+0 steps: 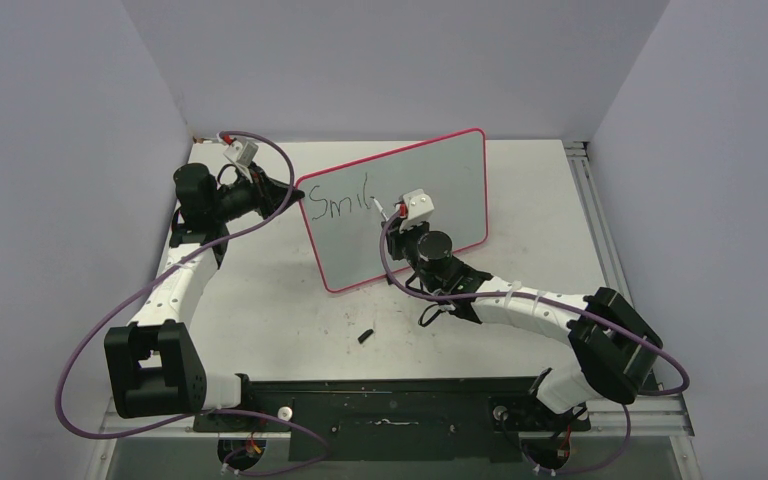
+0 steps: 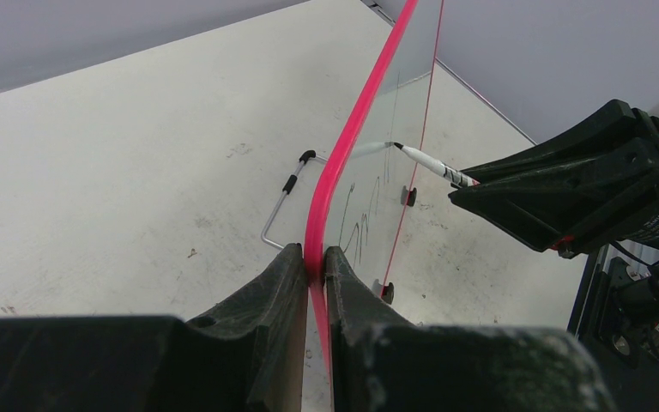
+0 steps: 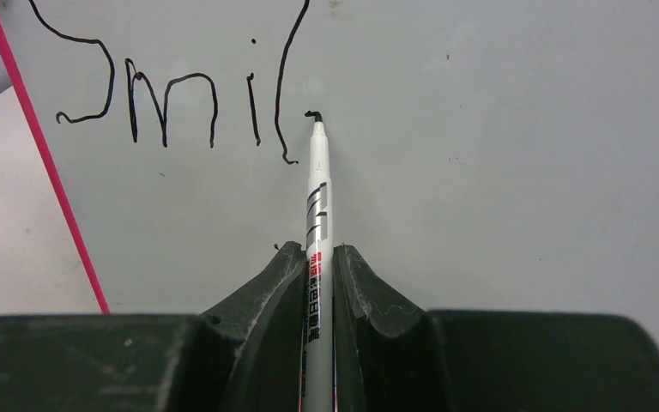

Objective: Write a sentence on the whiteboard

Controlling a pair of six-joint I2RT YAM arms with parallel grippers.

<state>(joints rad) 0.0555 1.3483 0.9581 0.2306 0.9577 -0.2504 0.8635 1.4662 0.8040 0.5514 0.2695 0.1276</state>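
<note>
The whiteboard [image 1: 440,190] stands tilted at the centre of the top view. My left claw [image 2: 313,257] is clamped on its pink left edge; my right claw [image 3: 317,257] grips a marker [image 3: 317,184], tip touching the board just right of "Smil".

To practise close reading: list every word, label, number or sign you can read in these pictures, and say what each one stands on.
"Smil": handwritten in black on the whiteboard; a small stroke of the next letter is begun at the pen tip.
Red and dark print on the marker: too small and blurred to read.
</note>
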